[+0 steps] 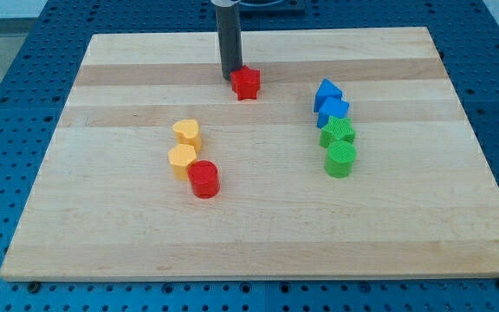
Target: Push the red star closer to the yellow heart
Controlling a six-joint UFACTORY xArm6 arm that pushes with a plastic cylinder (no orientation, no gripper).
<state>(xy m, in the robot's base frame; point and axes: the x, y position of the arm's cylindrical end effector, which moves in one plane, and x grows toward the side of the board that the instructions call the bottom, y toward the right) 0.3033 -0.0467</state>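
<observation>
The red star (247, 83) lies on the wooden board near the view's top, a little left of centre. My tip (231, 78) rests on the board right at the star's upper left side, touching or almost touching it. The yellow heart (187, 133) lies lower and to the left of the star, a fair gap away. The rod rises straight up out of the view's top.
A yellow hexagon-like block (181, 159) sits just below the heart, with a red cylinder (204, 179) at its lower right. At the right stand two blue blocks (327, 92) (333, 111) and two green blocks (338, 133) (340, 159) in a column.
</observation>
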